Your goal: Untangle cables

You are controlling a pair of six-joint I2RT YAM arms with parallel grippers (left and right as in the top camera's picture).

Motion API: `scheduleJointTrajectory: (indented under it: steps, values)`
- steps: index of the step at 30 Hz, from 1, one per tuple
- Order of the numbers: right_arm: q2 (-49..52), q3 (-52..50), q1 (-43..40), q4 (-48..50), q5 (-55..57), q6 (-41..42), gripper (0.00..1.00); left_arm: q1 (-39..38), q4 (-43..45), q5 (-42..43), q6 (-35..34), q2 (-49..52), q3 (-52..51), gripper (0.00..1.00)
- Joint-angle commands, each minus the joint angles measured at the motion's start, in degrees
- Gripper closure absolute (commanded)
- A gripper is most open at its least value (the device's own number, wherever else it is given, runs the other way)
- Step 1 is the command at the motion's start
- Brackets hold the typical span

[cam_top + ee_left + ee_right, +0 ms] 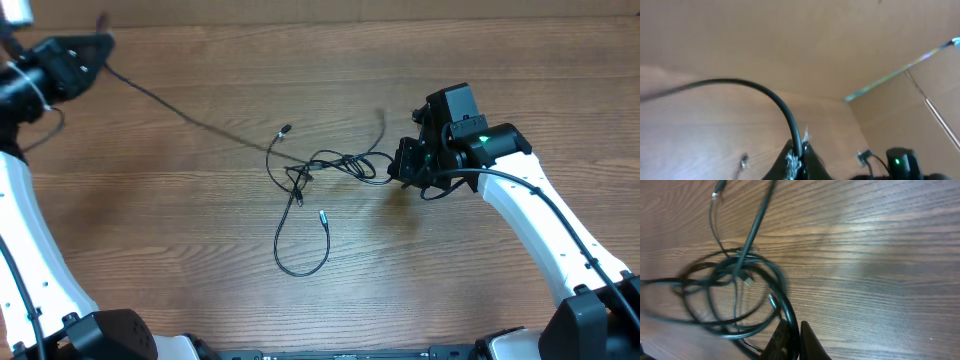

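Observation:
A bunch of thin black cables (325,170) lies tangled at the table's middle, with one loop (300,250) trailing toward the front and a silver-tipped plug (322,215) on it. One cable (190,115) runs taut from the tangle up to my left gripper (95,50) at the far left, which is shut on it; in the left wrist view the cable (775,102) enters the closed jaws (799,160). My right gripper (400,170) sits at the tangle's right edge, shut on a cable loop (782,292) between its fingers (795,335).
The wooden table (500,60) stretches around the tangle. A loose cable end (382,120) points toward the back beside my right gripper. A small plug (286,129) lies left of the tangle. A cardboard wall (920,100) shows in the left wrist view.

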Motion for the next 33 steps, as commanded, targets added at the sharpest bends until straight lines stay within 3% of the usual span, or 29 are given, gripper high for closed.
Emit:
scheduleJointTrajectory:
  steps: [1,4,8,10,11,18,21,33]
  values:
    - [-0.6,1.3,0.0,1.6,-5.7,-3.9,0.96,-3.8,-6.1,-5.6,7.3,-1.2,1.3,0.96]
    - [-0.6,1.3,0.0,3.5,-13.7,-8.7,0.96,-7.7,-13.9,-13.8,12.6,-1.2,1.2,0.94]
    - [-0.6,1.3,0.0,6.2,-20.5,-10.8,0.96,-12.7,-20.9,-27.0,13.6,-1.2,1.2,0.36]
    - [-0.6,1.3,0.0,7.7,-24.7,-13.0,0.96,-14.5,-22.3,-29.8,13.6,-1.2,1.2,0.17]
    - [-0.6,1.3,0.0,8.2,-26.0,-13.0,0.96,-15.2,-22.7,-30.3,13.6,-1.2,1.2,0.12]
    - [-0.6,1.3,0.0,13.6,-34.1,-13.0,0.96,-21.2,-22.8,-30.4,13.6,-0.5,0.7,0.11]
    - [-0.6,1.3,0.0,16.8,-37.9,-12.9,0.96,-25.4,-22.8,-30.3,13.6,0.3,-0.6,0.16]
    - [-0.6,1.3,-0.1,22.2,-39.3,-9.7,0.96,-38.1,-22.6,-30.3,17.1,6.9,-5.2,0.18]
